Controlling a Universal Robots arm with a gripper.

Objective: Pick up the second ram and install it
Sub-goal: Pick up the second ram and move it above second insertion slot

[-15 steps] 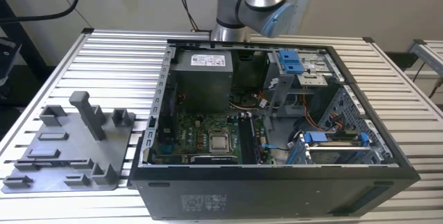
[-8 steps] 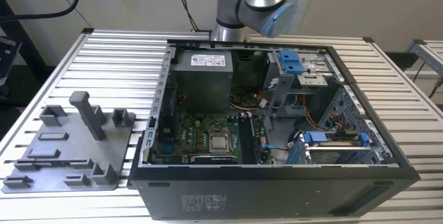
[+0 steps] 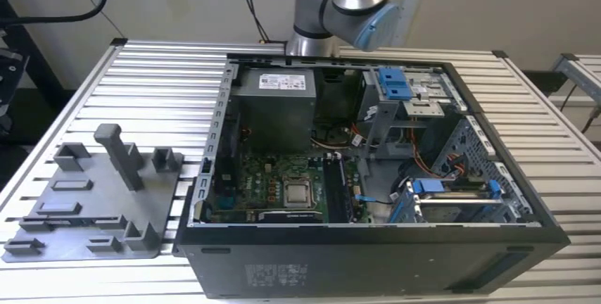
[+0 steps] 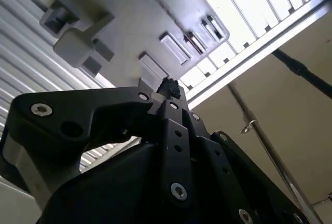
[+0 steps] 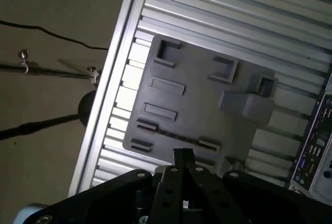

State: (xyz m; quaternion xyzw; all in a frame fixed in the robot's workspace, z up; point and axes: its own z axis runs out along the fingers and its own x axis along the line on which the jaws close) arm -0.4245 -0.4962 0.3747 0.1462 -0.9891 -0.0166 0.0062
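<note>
Second ram (image 5: 147, 126), likely the dark strip slotted in the grey holder (image 5: 207, 99), lies crosswise just ahead of your closed, empty-looking tool (image 5: 182, 156) in the first wrist view, and the second wrist view sets that tool over the holder's edge.

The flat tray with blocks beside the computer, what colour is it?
The tray is plain grey all over. It shows best in the exterior view.

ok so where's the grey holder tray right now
The grey holder tray lies on the slatted table at the exterior view's left, right beside the open computer case.
</note>
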